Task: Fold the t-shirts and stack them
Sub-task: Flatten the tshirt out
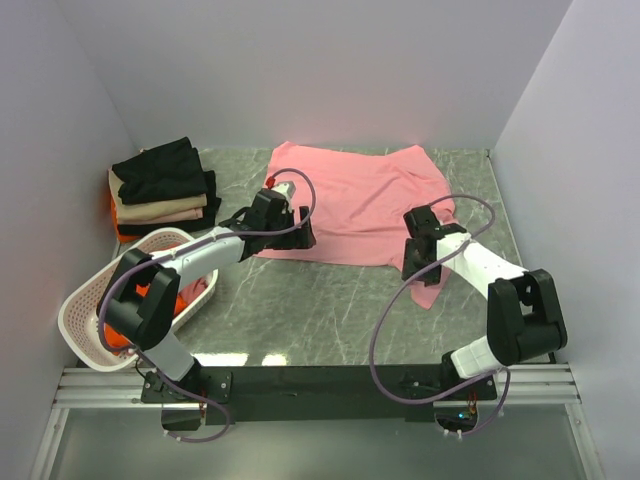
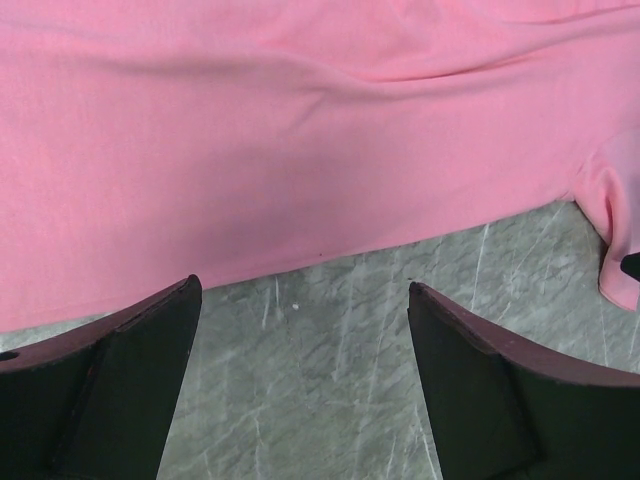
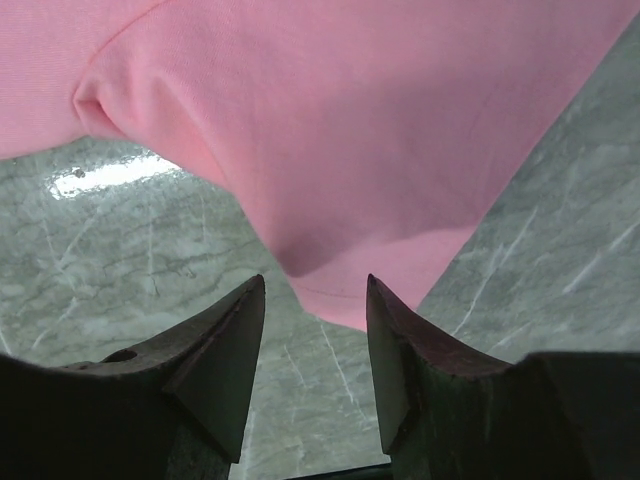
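The left hand (image 2: 305, 295) has its jaws spread wide with nothing between them. It sits low over the bare table (image 2: 330, 400), just short of the near hem of the light pink t-shirt (image 2: 300, 150). The right hand (image 3: 315, 295) is open too, though less widely. A drooping corner of the same shirt (a sleeve, judging by the seam) reaches down into the gap between its fingers without being pinched.

The shirt lies spread across the middle and back of the table, nearly flat with a few soft ripples, and that sleeve trails toward the right arm. It looks thin, light and limp, so it will likely sag from any held point and fold wherever it is unsupported. The stone-patterned top looks smooth, so the cloth should slide rather than snag. The best grip is probably on the near hem, one hand toward each end, catching both layers so the edge lifts taut.

At the far left is a stack of folded shirts (image 1: 165, 185), black and beige. Nearer on the left, a white basket (image 1: 85, 300) holds orange-red cloth (image 1: 113, 336).
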